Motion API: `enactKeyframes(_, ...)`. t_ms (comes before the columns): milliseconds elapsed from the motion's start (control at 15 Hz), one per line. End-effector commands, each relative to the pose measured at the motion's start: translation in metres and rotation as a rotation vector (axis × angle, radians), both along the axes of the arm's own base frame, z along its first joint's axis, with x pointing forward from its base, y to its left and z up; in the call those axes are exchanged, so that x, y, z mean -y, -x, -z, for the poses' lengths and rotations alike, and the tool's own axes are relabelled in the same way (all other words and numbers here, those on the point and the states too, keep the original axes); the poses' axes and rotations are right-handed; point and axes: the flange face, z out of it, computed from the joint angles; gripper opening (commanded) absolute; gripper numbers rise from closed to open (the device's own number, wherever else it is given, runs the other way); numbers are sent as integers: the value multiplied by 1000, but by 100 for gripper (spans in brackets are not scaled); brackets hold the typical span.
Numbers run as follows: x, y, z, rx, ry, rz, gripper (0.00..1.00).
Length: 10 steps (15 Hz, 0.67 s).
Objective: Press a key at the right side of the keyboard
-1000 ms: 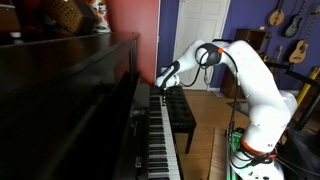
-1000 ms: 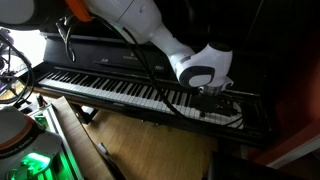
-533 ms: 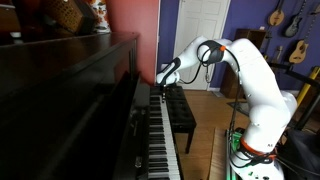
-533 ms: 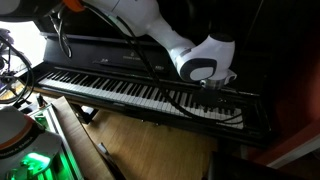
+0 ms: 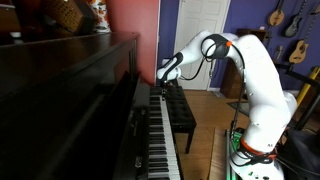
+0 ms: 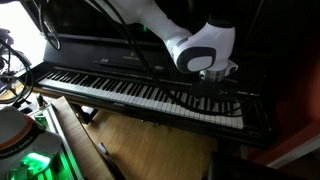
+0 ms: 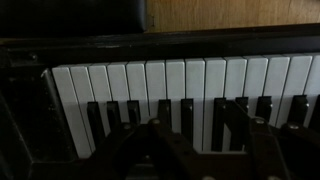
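The keyboard (image 5: 160,130) (image 6: 110,88) is a long row of white and black keys on a dark glossy upright piano. My gripper (image 5: 161,79) (image 6: 216,76) hangs just above the keys near the row's far end, touching none of them. In the wrist view the keyboard (image 7: 180,80) fills the picture, with its end at the left by the dark cheek block. The gripper (image 7: 200,135) shows as dark fingers (image 7: 152,135) spread apart over the black keys, open with nothing between them.
A black padded bench (image 5: 180,112) stands in front of the piano. The fallboard and piano front (image 5: 70,90) rise right behind the keys. Guitars (image 5: 285,22) hang on the far wall. Cables and a green-lit device (image 6: 30,160) lie by the wooden floor.
The gripper has lifted a little off the keys and its jaws have spread from shut to open. The arm's elbow has risen with it.
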Motion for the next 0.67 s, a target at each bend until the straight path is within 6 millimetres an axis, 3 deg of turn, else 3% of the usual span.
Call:
enactKeyframes(0,-8,13,-15,9,14,3,93)
enactKeyframes(67,-9,15,-20,9,5,5,100)
enactKeyframes(600,-14,36,-62,21,19,12,99)
